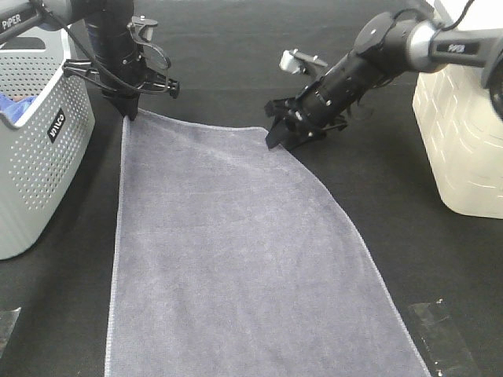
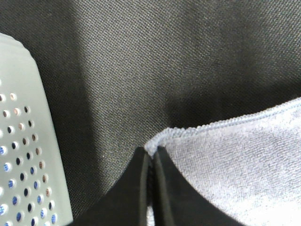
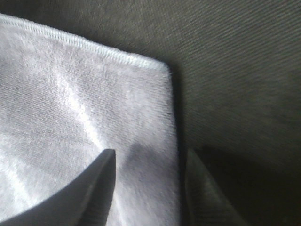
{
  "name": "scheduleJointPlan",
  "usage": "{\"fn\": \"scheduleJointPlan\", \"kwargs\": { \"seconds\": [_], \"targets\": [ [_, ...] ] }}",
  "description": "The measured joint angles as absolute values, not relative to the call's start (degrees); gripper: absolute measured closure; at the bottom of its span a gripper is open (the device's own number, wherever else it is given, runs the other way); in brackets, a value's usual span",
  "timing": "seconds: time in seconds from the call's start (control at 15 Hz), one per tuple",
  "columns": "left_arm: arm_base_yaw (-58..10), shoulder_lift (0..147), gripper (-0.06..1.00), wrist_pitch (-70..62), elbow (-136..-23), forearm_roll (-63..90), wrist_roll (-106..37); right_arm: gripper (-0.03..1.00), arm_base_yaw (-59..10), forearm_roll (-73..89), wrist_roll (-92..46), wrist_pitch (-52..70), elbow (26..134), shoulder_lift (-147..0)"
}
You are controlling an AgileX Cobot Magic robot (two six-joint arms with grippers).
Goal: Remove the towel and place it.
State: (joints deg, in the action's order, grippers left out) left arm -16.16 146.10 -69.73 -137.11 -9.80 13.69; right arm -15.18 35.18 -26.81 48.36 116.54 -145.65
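Note:
The slate-grey towel [image 1: 236, 251] lies spread flat on the black table, running from the far middle to the near edge. My left gripper [image 1: 130, 114] points down at the towel's far left corner and is shut on that corner [image 2: 151, 150]; the hem of the towel [image 2: 235, 155] runs away from the pinch. My right gripper [image 1: 284, 140] is low at the far right corner and stands open [image 3: 150, 157]. One finger [image 3: 106, 174] is over the towel [image 3: 70, 103] and the other is over bare table, with the towel's side edge between them.
A grey perforated basket [image 1: 39, 141] stands at the left, close to my left arm, with a blue cloth [image 1: 16, 102] inside; its wall [image 2: 23, 141] fills one side of the left wrist view. A white container [image 1: 464, 133] stands at the right. Tape [image 1: 444, 330] lies near the front right.

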Motion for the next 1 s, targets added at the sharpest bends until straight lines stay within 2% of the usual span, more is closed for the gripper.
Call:
{"fn": "scheduleJointPlan", "kwargs": {
  "seconds": [0.47, 1.0],
  "targets": [
    [-16.16, 146.1, 0.94, -69.73, -137.11, -9.51, 13.69, 0.52, -16.62, 30.65, -22.12, 40.68, 116.71, -146.1],
    [-16.16, 146.1, 0.94, -69.73, -137.11, -9.4, 13.69, 0.53, -17.19, 27.73, -20.45, 39.99, 117.0, -146.28]
  ]
}}
